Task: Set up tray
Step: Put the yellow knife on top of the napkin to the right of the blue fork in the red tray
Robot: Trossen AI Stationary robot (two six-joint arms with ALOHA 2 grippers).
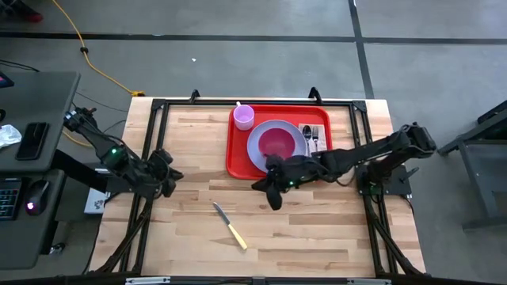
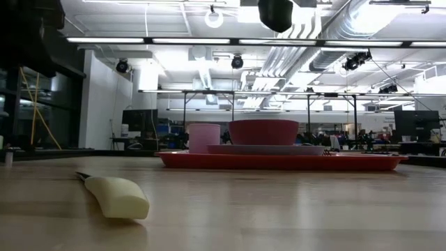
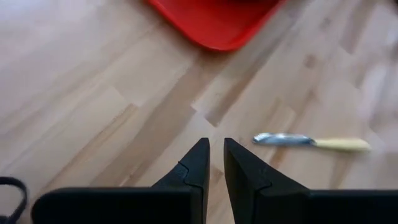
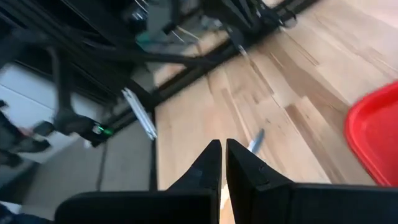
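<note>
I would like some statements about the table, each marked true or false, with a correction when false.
1. The knife lies on the red tray. False: it lies on the bare wood, apart from the tray.
2. The pink cup stands on the tray. True.
3. The red bowl sits on the lavender plate. True.
4. The right hand holds the knife. False: it is shut on nothing, near the tray's front edge.
5. The left hand is over the tray. False: it is over bare wood.

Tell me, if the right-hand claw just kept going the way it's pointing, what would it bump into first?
Probably the knife. The right gripper, shut and empty, points across bare wooden table away from the tray, and the knife lies just ahead of its tips; depth is unclear, so it might pass above.
</note>
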